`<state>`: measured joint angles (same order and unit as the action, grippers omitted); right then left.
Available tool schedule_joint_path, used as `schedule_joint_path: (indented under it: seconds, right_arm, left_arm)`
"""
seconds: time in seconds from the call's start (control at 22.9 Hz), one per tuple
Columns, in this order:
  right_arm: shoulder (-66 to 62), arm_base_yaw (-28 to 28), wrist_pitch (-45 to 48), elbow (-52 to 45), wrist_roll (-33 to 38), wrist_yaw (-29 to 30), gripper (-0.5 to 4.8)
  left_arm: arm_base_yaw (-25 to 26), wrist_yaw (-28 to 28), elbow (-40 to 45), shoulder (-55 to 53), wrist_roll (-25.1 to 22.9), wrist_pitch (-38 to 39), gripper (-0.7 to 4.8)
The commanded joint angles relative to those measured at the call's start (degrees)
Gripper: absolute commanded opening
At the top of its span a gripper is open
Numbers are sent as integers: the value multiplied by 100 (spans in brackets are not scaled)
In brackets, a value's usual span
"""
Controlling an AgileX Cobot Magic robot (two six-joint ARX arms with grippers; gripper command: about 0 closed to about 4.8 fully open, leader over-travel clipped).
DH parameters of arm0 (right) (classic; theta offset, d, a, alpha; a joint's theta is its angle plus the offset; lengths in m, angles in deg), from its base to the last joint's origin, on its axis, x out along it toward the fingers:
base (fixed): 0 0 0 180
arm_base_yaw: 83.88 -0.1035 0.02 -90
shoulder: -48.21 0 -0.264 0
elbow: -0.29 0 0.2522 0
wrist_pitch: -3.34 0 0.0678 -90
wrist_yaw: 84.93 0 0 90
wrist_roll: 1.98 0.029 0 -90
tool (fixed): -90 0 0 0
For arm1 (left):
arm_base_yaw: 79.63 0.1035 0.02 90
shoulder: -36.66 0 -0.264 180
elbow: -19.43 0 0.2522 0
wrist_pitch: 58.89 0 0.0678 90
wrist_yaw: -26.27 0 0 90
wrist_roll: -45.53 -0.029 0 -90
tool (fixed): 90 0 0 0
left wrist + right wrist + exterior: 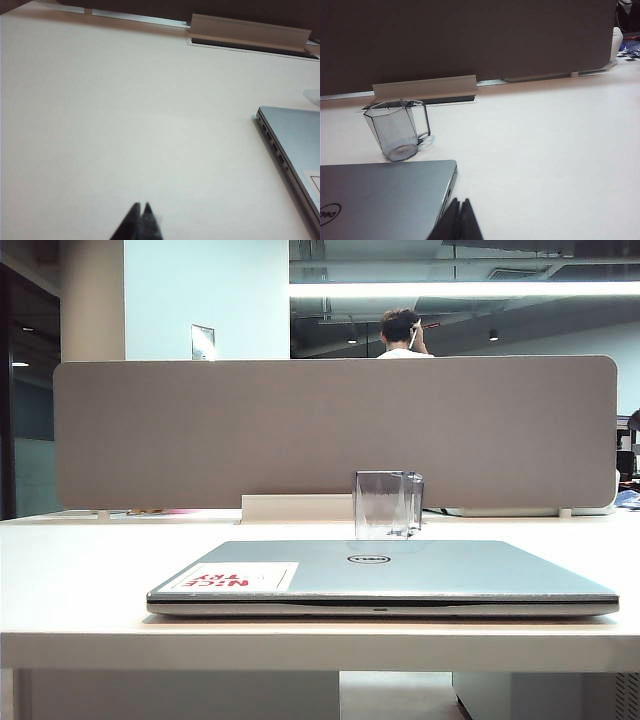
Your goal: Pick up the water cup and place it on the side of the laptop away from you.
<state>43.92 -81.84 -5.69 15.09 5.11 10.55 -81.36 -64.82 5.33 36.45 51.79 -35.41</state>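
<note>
Exterior view: the water cup [388, 504] stands upright on the worktop [80, 570] just behind the closed laptop [420, 570], right of centre; neither end effector shows.

Left wrist view: the left end effector [141, 209] is closed and empty above bare worktop, beside the laptop's edge.

Right wrist view: the right end effector [460, 204] is closed and empty, near the laptop's corner, apart from the cup.

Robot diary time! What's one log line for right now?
clear grey-blue faceted water cup: upright on table behind laptop | slim silver-grey laptop: closed | left gripper: shut, empty, above bare table | right gripper: shut, empty, near laptop corner
</note>
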Motion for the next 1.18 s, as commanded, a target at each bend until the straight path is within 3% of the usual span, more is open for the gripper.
schedule_joint_path:
  seconds: [0.04, 0.44, 0.74, 1.18]
  right_arm:
    - [229, -7, -343, 9, 20, 17, -6]
    - [431, -4, -485, -101, 20, -13, -6]
    - [431, -7, -496, -101, 17, -461, -6]
    - [431, 24, -538, -101, 15, -450, -6]
  left_arm:
    - [7, -22, -11, -2, 15, 87, -6]
    - [7, -22, -11, -2, 15, 87, -6]
    - [7, -22, -11, -2, 15, 87, -6]
    - [7, -22, -11, -2, 15, 87, -6]
